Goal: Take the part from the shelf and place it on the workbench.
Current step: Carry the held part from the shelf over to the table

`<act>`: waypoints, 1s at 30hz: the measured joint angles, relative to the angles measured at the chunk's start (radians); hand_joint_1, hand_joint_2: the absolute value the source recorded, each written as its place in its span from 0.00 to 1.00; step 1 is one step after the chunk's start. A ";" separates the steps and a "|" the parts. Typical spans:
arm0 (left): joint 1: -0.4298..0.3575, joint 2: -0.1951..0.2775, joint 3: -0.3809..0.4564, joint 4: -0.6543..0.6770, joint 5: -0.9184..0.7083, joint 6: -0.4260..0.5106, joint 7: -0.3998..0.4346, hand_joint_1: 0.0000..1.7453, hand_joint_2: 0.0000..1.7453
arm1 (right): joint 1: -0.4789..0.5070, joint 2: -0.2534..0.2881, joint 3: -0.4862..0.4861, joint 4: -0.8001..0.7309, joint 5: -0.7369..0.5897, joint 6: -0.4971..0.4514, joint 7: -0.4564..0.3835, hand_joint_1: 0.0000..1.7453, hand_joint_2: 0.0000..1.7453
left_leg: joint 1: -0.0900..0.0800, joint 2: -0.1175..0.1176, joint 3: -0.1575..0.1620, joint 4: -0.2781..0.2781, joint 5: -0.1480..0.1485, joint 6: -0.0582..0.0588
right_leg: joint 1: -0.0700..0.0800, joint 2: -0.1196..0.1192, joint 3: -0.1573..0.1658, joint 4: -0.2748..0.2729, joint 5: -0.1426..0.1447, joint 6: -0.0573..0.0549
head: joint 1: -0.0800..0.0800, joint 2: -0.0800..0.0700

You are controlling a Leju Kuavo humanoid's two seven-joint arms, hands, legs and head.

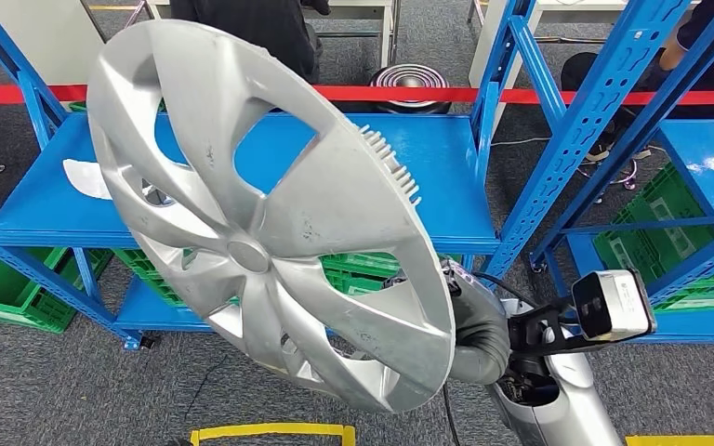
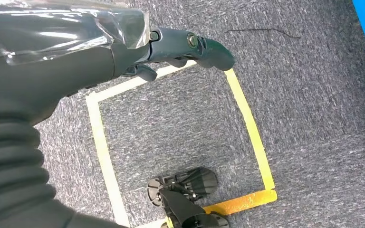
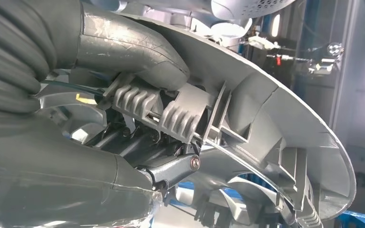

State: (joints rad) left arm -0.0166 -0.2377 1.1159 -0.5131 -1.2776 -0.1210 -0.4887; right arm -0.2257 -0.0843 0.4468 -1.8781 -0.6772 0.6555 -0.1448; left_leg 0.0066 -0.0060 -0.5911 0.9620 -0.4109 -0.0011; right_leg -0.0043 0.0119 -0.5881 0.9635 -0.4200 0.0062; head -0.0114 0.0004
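Hubcap (image 1: 270, 223) raised in front of the shelf (image 1: 446, 158), tilted, face toward the head camera, held at its lower right rim by the right hand (image 3: 138, 99). Crates (image 1: 19, 288) under the shelf's deck. Second rack (image 1: 697, 177) to the right. Person (image 1: 242, 28) behind the shelf. Left hand (image 2: 180, 47) above a taped floor square (image 2: 247, 123).

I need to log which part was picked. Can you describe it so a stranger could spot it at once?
In front of the blue shelf, held up in the air, is a silver plastic wheel cover, gripped at its rim by the right hand. It is a large tilted disc with spoke-like cutouts and clip tabs on its rim, unlike the green crates below.
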 joint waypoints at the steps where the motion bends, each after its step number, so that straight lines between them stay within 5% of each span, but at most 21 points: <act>1: 0.000 0.000 0.001 0.000 0.000 -0.003 -0.001 0.00 1.00 | 0.002 -0.001 -0.002 -0.003 0.006 -0.002 -0.002 1.00 1.00 | 0.000 0.000 0.000 0.000 0.000 0.000 | 0.000 0.000 0.000 0.000 0.000 0.000 | 0.000 0.000; 30: -0.019 0.006 0.005 0.009 -0.013 -0.007 -0.005 0.00 1.00 | 0.097 -0.017 -0.076 -0.060 0.087 -0.021 -0.045 1.00 1.00 | -0.004 0.000 -0.001 0.004 -0.004 0.006 | -0.005 0.000 0.001 0.000 -0.001 0.003 | 0.000 0.000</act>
State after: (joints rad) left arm -0.0352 -0.2321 1.1208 -0.5040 -1.2904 -0.1282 -0.4932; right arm -0.1290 -0.1014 0.3709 -1.9384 -0.5899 0.6340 -0.1897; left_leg 0.0025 -0.0060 -0.5918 0.9660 -0.4147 0.0047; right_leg -0.0091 0.0118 -0.5873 0.9631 -0.4208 0.0095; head -0.0114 0.0004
